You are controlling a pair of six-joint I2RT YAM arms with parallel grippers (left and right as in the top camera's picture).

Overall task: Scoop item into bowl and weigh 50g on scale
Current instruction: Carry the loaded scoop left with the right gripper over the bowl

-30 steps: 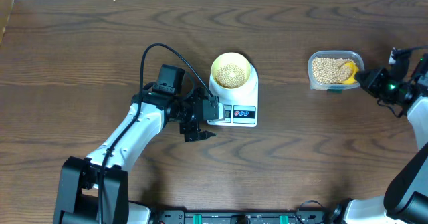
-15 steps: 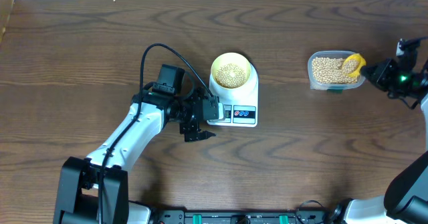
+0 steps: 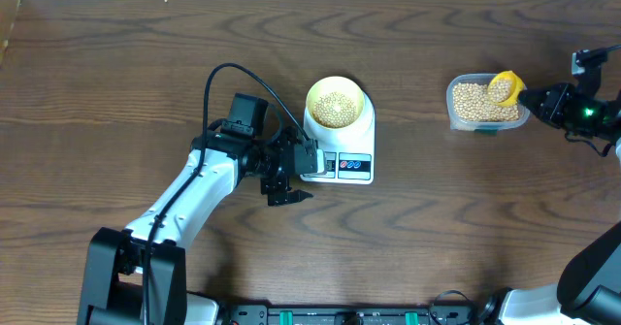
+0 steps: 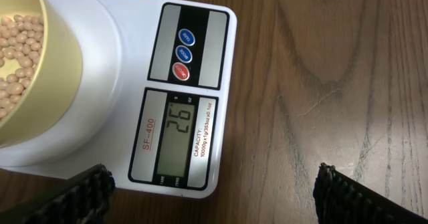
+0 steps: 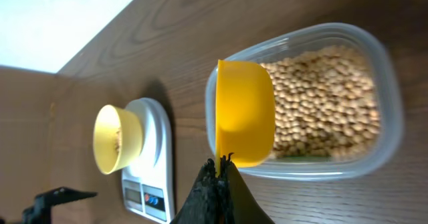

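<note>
One yellow scoop (image 3: pixel 504 86) in right claw (image 3: pixel 529 99), above bean tub (image 3: pixel 485 126).

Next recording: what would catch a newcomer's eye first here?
The bright yellow scoop, pinched in the shut right gripper, hangs over the clear tub of beans at the far right of the table. At centre, the pale bowl, partly filled with beans, sits on the white scale. The scale's display reads 26, and the open left gripper hovers beside its front edge.
</note>
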